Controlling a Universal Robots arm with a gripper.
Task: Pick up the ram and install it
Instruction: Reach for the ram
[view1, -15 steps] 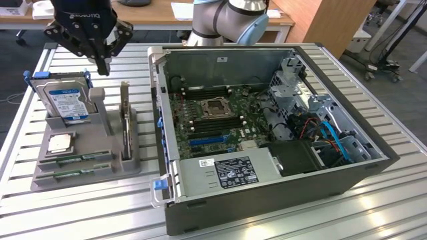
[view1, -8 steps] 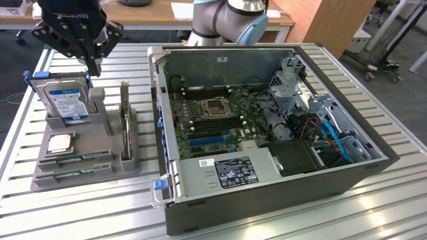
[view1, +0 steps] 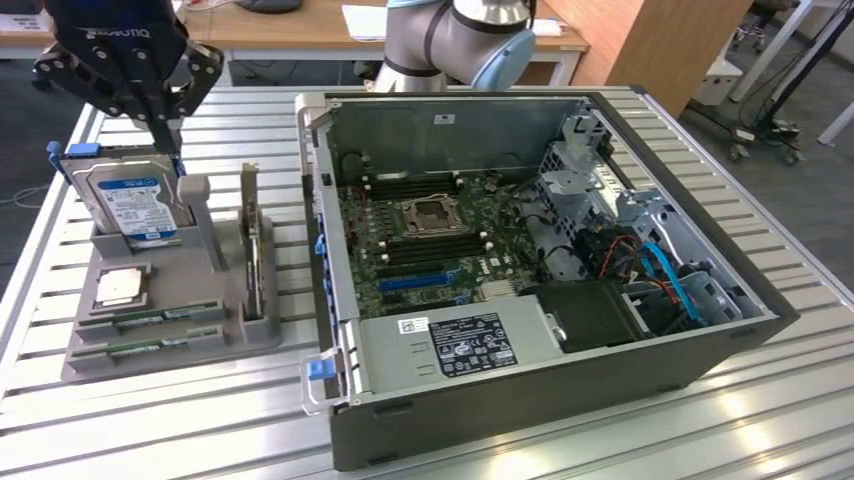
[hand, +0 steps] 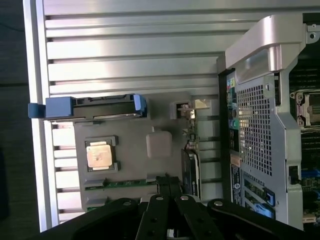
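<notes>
Two rams lie edge-up in the front slots of the grey holder (view1: 200, 345): one ram (view1: 150, 320) behind, the other ram (view1: 144, 348) nearer the front. In the wrist view one ram (hand: 127, 184) shows as a thin green strip next to my fingertips. My gripper (view1: 167, 145) hangs shut and empty above the holder's middle, in front of the upright hard drive (view1: 134, 205). The gripper (hand: 167, 181) holds nothing. The open computer case (view1: 747, 300) lies to the exterior view's right, its motherboard (view1: 427, 235) exposed.
The holder also carries a processor chip (view1: 120, 288) and an upright expansion card (view1: 250, 235). The blue drive carrier (hand: 95, 107) stands out in the wrist view. The case's power supply (view1: 454, 345) sits at its front. The slatted metal table (view1: 54, 250) ends near the holder.
</notes>
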